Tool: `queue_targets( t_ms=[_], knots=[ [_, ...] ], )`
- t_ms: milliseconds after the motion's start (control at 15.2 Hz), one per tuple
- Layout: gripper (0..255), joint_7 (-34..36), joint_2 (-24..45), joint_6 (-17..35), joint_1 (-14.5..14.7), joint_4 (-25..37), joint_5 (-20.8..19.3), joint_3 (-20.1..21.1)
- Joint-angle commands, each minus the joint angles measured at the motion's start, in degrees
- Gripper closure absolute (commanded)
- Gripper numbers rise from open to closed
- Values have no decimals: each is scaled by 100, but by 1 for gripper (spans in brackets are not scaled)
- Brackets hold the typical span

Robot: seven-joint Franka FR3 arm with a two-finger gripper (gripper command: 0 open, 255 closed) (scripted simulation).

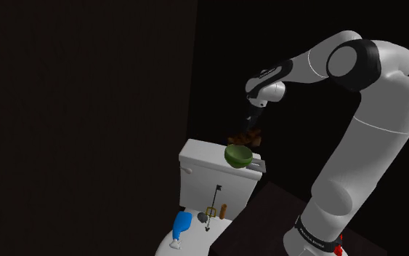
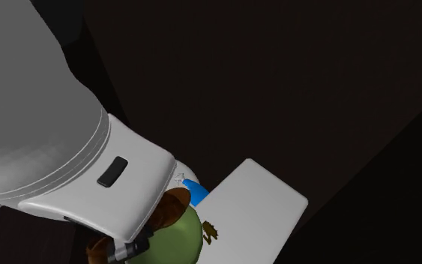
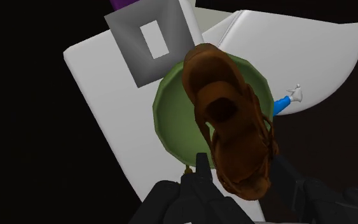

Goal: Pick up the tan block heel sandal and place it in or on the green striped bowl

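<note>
A white Franka arm [image 1: 355, 145] holds a brown block heel sandal [image 3: 231, 127] just over a green bowl [image 3: 170, 121] on the lid of a white toilet tank [image 1: 210, 174]. The gripper [image 3: 241, 167] has its black fingers [image 3: 203, 170] clamped on one end of the shoe. In the shoulder view the sandal hangs directly above the bowl's rim, and it is not clear whether the two touch. In the wrist view the shoe covers most of the bowl's inside; no stripes show on the bowl, which reads as plain green. The bowl sits toward the shoulder view's right end of the tank lid. Just beside it lies a flat grey square [image 3: 149, 38] with a white rectangle at its middle, and this square reaches the lid's right edge. The lid is bare to the left of the bowl but for a small golden-brown item. Lower and nearer, on the white toilet seat [image 1: 168, 244], lie a blue bottle [image 1: 181, 224], a thin dark tool [image 1: 211, 211] and a small tan piece [image 1: 224, 211]. A dark band [image 1: 315, 236] at the foot of the arm carries lettering too small to read. Dark walls stand behind the tank, and black areas lie to the shoulder view's right of it.
</note>
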Motion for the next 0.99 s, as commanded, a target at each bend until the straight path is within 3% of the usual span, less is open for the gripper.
queue_targets(
  t_ms=[0,660,924],
  knots=[
    [255,-50,80,148,0,-72,57,4],
    [255,-375,608,842,-29,-304,442,60],
    [255,-399,645,885,-33,-314,471,68]
  ],
)
